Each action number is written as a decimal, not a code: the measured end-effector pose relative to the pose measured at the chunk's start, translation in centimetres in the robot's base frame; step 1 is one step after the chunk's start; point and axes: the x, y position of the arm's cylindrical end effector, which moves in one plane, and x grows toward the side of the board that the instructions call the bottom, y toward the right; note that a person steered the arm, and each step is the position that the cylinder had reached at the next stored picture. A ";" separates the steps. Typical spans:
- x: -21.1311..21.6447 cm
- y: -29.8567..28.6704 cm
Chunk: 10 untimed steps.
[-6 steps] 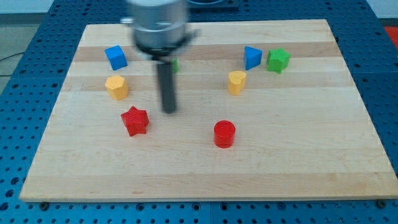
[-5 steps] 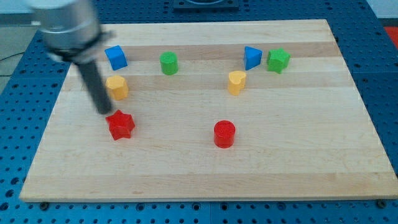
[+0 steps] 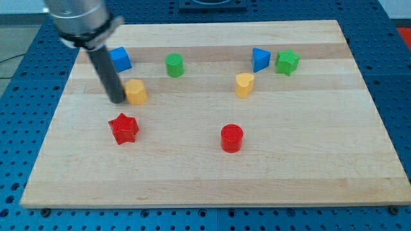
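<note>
My tip rests on the board against the left side of a yellow block, which looks roughly hexagonal. Just above and behind the rod sits a blue cube. Below the tip lies a red star. Further right at the top stands a green cylinder.
A yellow heart-like block, a blue triangular block and a green star-like block sit at the upper right. A red cylinder stands lower middle. The wooden board lies on a blue perforated table.
The rod swung left, shoving the red star left, then came up to the yellow block's left side and pushed it a little to the right.
</note>
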 end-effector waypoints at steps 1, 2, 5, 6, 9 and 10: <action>-0.4 2.9; -0.5 5.3; -4.8 1.9; -4.5 -2.2; -15.3 -10.0; -12.5 -8.0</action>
